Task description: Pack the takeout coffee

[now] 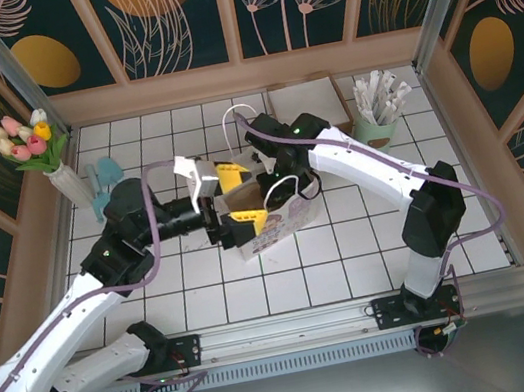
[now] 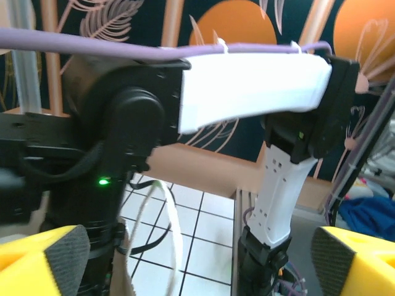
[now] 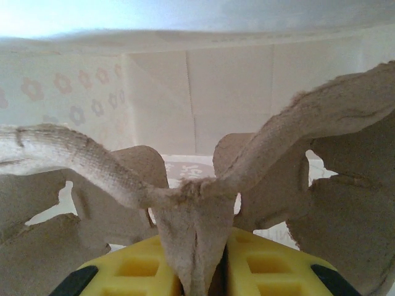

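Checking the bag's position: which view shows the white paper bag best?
Top external: it shows the whole white paper bag from above. Right wrist looks at its inside walls; left wrist catches one white cord handle.

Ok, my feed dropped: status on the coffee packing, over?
Left gripper open at the paper bag's mouth. Right gripper shut on the pulp carrier's centre handle, down inside the bag. White handle loop close by the left gripper.

Tulip vase (image 1: 70, 182) far left; mint stick cup (image 1: 373, 132) far right
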Controlling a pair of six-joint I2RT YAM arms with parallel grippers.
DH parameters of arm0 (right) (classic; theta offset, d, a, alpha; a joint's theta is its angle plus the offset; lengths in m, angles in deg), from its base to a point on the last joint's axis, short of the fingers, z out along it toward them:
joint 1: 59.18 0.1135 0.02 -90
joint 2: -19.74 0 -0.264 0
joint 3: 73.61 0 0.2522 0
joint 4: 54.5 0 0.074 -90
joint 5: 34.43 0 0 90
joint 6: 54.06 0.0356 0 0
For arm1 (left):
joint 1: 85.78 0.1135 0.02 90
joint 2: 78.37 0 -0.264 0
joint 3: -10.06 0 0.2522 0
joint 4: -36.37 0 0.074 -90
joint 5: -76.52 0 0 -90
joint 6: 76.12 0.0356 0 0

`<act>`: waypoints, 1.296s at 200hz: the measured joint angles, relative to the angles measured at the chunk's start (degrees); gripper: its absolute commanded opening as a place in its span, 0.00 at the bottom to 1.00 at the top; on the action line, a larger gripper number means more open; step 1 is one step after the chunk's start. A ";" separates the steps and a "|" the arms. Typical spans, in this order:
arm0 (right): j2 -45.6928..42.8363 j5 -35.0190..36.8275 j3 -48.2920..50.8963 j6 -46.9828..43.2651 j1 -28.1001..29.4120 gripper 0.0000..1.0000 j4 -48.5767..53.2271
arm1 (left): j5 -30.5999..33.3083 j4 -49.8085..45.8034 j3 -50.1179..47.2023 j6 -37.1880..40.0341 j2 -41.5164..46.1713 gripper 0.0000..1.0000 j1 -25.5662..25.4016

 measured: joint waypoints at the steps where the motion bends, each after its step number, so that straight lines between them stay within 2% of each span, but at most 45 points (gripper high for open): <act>1: 0.00 -0.02 -0.02 0.02 0.00 0.22 0.00 | 0.17 0.02 0.00 0.13 -0.13 0.87 -0.20; 28: 0.11 0.02 -0.66 0.66 0.00 0.22 0.00 | 5.20 -0.15 0.04 3.41 -2.51 0.62 -2.82; 68: 0.15 0.00 -0.72 1.44 0.00 0.22 0.02 | 9.11 0.07 0.22 5.70 -4.17 0.47 -4.26; 86: 0.17 -0.04 -0.96 1.77 0.00 0.21 0.04 | 9.05 -0.04 1.20 6.36 -6.25 0.20 -4.39; 102: 0.20 -0.44 -1.03 1.92 -0.07 0.19 0.04 | 7.30 -0.83 2.38 7.52 -8.15 0.00 -4.81; 151: 1.95 -5.27 -1.62 2.78 -1.99 0.17 0.37 | -0.20 -8.26 4.74 13.46 -8.94 0.00 -7.19; 202: 4.72 -5.20 -1.90 5.66 -2.73 0.17 0.74 | -5.16 -13.70 6.80 19.69 -10.27 0.00 -7.19; 231: 5.86 -3.63 -1.90 6.45 -2.47 0.18 1.07 | -4.85 -14.38 6.82 22.25 -9.53 0.00 -7.19; 259: 5.92 -2.36 -1.86 6.45 -2.05 0.18 0.96 | -0.85 -14.29 6.36 22.53 -7.13 0.00 -7.19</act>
